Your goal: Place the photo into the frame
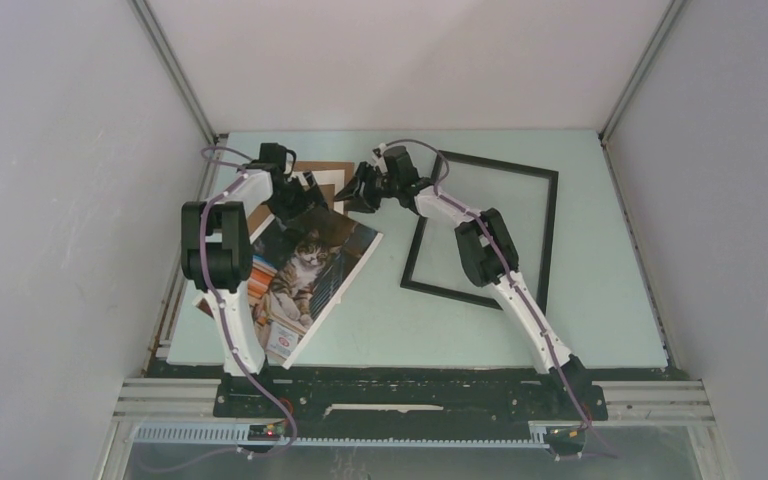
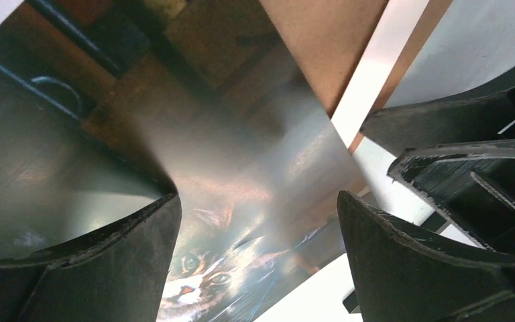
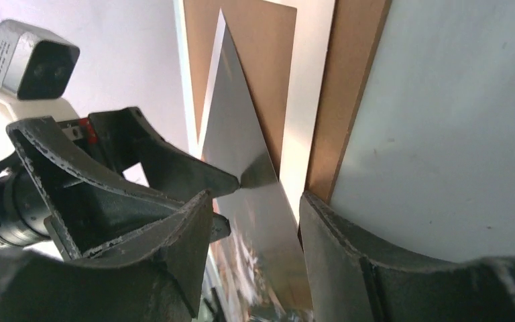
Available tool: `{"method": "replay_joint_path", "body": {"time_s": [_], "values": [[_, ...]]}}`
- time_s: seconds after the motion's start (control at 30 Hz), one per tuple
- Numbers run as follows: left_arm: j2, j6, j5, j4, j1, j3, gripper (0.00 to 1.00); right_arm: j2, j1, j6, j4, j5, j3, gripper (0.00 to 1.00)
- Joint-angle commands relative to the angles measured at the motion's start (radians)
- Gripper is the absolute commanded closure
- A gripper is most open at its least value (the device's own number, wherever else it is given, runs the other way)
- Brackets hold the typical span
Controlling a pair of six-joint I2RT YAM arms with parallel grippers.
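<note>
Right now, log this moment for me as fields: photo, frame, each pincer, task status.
photo: face up on the left of the table, its far end lying over the cardboard board and white mat
frame: flat on the right of the table, nothing in it, apart from the photo
left pincer: wide open above the photo's far end
right pincer: open, with the photo's far corner showing in the gap
status: photo not yet in the frame
</note>
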Motion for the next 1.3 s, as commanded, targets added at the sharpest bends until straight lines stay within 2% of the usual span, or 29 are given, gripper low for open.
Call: {"method": "replay_joint_path", "body": {"time_s": [0.0,0.13,0.27,0.47,0.63,0.7,1.07,1.27], "values": [[-0.061,0.036,0.022,0.033,-0.011,0.021,0.04,-0.128,-0.017,0.003,0.093,-0.024,-0.115,0.40],[-0.074,-0.018,0.037,0.103,-0.015,0.089,0.04,-0.122,-0.036,0.027,0.119,-0.040,-0.131,0.41],[0.048,-0.108,0.040,0.089,-0.035,0.258,0.04,-0.128,-0.046,0.017,0.089,-0.009,-0.148,0.41],[0.171,-0.136,-0.111,0.048,-0.098,0.425,0.04,-0.164,-0.060,-0.042,-0.014,0.076,-0.192,0.42],[0.195,-0.166,-0.251,0.036,-0.115,0.420,0.04,-0.167,-0.068,-0.036,-0.015,0.090,-0.221,0.41],[0.206,-0.169,-0.254,0.049,-0.126,0.411,0.04,-0.162,-0.069,-0.034,-0.014,0.087,-0.221,0.41],[0.261,-0.304,-0.079,0.108,-0.137,0.346,0.07,-0.129,-0.066,-0.042,-0.049,0.090,-0.186,0.48],[0.286,-0.373,0.110,0.161,-0.126,0.324,0.07,-0.121,-0.077,-0.059,-0.074,0.061,-0.168,0.49]]}}
